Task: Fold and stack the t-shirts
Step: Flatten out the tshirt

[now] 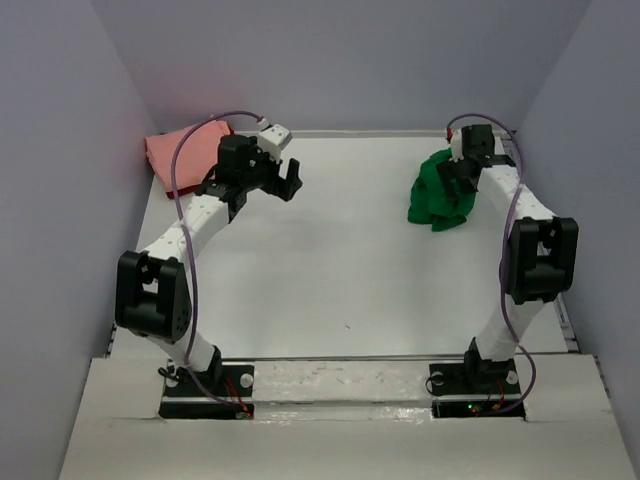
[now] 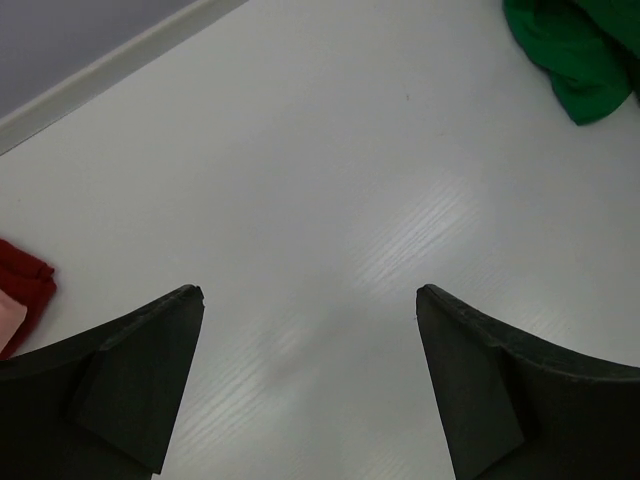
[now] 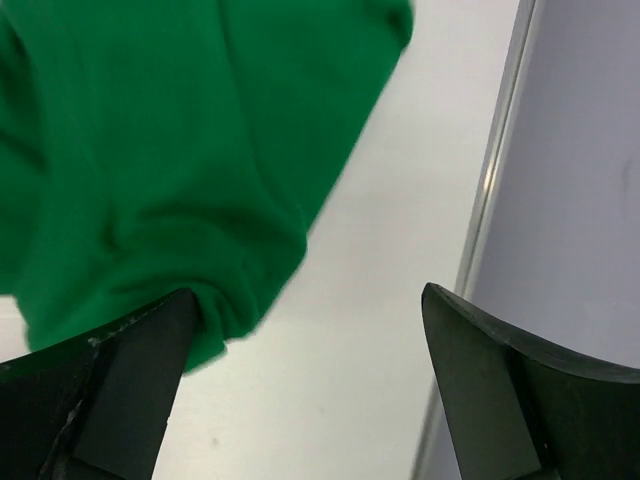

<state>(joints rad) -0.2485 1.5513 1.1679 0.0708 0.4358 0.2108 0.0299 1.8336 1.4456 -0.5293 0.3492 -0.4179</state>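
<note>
The bright green t-shirt lies crumpled at the back right of the table; it also shows in the left wrist view and the right wrist view. My right gripper is open over its right edge, its fingers well above the cloth, nothing between the jaws. The salmon pink t-shirt lies folded at the back left corner, with the dark red t-shirt under it. My left gripper is open and empty above the table, right of that stack.
The white table has a raised rim at the back and a grey wall close on the right. The arm bases stand at the near edge.
</note>
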